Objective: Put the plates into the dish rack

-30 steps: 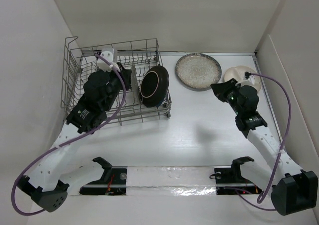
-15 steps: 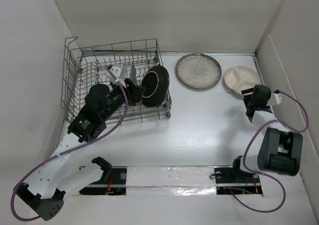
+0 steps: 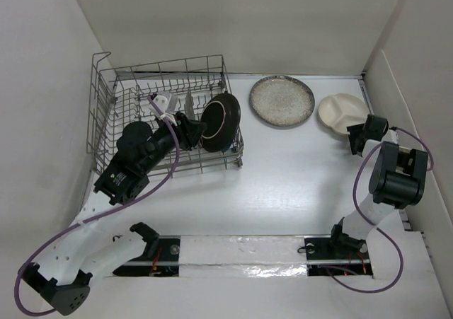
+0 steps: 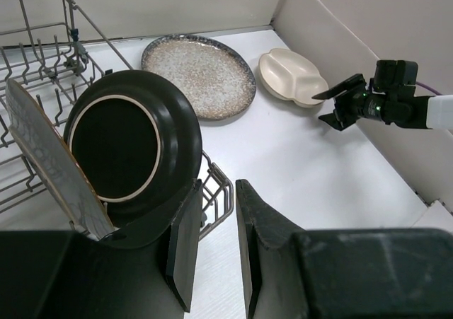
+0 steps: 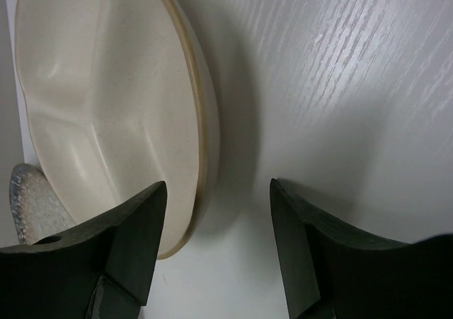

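Observation:
The grey wire dish rack (image 3: 106, 103) stands at the back left. A dark plate with a pale ring (image 3: 218, 119) stands on edge at the rack's right end, and a grey patterned plate (image 4: 49, 165) leans beside it. My left gripper (image 3: 192, 131) is slightly open and empty, just in front of the dark plate (image 4: 127, 149). The speckled beige plate (image 3: 282, 101) and the cream divided plate (image 3: 341, 112) lie flat on the table. My right gripper (image 5: 216, 206) is open astride the near rim of the divided plate (image 5: 106, 100), one finger above the dish and one over the table.
The side wall runs close along the right of the divided plate. The speckled plate's edge (image 5: 25, 199) shows beyond the divided plate. The rack's raised handle (image 3: 101, 56) is at its back left corner. The right gripper (image 4: 343, 105) shows in the left wrist view.
My left gripper has moved a little right from the rack's middle to the dark plate. My right arm has folded back and its gripper now sits at the divided plate's near right rim.

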Action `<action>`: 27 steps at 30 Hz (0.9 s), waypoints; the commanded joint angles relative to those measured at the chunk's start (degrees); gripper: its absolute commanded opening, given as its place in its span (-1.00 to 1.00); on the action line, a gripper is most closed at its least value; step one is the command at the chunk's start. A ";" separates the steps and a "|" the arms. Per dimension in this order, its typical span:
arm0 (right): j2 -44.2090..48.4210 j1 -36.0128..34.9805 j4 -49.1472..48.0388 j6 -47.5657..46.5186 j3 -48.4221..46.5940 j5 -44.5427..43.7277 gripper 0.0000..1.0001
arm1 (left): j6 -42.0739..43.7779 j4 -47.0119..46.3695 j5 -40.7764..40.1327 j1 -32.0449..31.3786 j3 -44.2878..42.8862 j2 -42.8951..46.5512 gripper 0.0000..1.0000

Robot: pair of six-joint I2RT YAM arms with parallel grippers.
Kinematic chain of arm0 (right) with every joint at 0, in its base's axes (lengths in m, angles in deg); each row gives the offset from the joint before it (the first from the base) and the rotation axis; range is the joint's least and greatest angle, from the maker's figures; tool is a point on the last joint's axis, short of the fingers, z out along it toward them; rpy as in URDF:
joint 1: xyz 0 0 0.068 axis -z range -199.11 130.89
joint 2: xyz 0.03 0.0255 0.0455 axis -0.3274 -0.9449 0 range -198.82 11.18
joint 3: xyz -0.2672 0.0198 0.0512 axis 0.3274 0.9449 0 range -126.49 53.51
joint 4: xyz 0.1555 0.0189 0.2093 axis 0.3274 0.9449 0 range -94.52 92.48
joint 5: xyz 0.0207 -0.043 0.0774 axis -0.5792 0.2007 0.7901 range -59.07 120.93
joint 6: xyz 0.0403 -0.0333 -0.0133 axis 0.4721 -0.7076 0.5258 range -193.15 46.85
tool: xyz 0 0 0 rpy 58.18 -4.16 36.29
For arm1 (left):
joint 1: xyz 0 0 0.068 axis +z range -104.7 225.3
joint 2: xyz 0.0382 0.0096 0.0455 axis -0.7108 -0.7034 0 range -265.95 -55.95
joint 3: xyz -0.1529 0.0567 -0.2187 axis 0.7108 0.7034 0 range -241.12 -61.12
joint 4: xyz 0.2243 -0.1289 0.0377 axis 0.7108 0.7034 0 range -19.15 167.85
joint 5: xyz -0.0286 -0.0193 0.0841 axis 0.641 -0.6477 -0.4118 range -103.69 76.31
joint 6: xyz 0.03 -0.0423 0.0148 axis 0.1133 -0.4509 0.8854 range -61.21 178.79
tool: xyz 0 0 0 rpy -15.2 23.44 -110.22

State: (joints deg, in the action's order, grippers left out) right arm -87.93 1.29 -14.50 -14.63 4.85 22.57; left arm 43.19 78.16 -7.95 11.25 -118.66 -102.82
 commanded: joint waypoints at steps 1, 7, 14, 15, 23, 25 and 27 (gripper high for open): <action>0.41 0.78 -2.32 0.28 -0.47 1.24 0.30 | -0.40 -3.18 1.21 -0.15 0.32 -0.59 -0.55; -4.68 1.31 6.80 -2.88 -9.33 1.51 0.08 | -0.23 -2.83 0.51 -0.15 0.15 -0.50 -0.55; -10.13 3.15 16.38 -4.82 -16.54 4.14 -0.32 | 0.65 -2.30 -2.48 -0.15 -0.03 0.64 -0.55; -10.83 3.15 17.44 -5.08 -17.51 4.32 -0.43 | 0.65 -2.30 -2.31 -0.15 -0.12 0.55 -0.55; -6.75 5.00 12.12 -5.79 -12.09 4.94 -1.00 | 0.65 -2.21 -2.40 -0.15 0.15 0.03 -0.55; -2.08 5.00 7.81 -5.96 -4.18 4.41 -1.00 | 0.57 -2.39 -1.79 -0.15 0.23 -0.24 -0.55; 5.81 5.52 2.61 -5.88 0.65 4.76 -1.00 | 0.21 -2.48 -0.65 -0.15 0.15 -0.85 -0.55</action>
State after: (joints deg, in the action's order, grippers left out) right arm -91.36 5.97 -8.47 -17.97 -0.11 29.19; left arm 43.28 77.94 -9.77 11.25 -118.58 -103.44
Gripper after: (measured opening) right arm 0.166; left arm 0.226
